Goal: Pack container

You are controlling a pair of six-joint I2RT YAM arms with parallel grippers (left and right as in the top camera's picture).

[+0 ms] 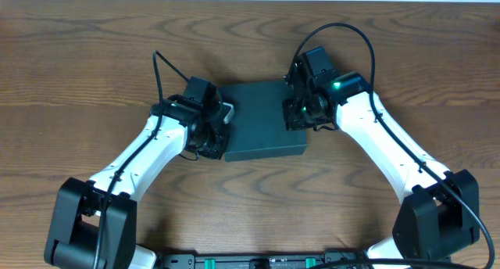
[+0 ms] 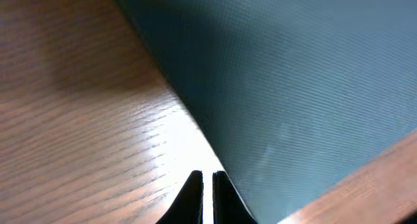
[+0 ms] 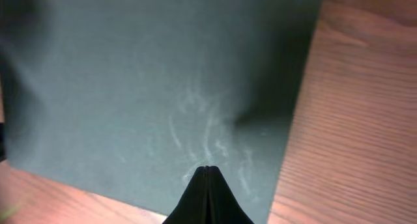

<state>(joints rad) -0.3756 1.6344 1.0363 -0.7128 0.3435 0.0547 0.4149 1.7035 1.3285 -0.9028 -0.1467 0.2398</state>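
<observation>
The container [image 1: 262, 122] is a dark teal-green square box lying flat and closed on the wooden table. It fills much of the left wrist view [image 2: 293, 87] and the right wrist view [image 3: 156, 74]. My left gripper [image 1: 221, 132] is at the box's left edge. Its fingers [image 2: 207, 180] are nearly together with a thin gap and hold nothing, their tips above the table beside the box edge. My right gripper [image 1: 298, 112] is over the box's right side. Its fingers [image 3: 206, 168] are shut and empty, with the tip on or just above the lid, which shows faint scuff marks.
The wooden table [image 1: 94, 58] surrounds the box on all sides. Black cables loop above both arms. A dark rail [image 1: 258, 261] runs along the front edge between the arm bases.
</observation>
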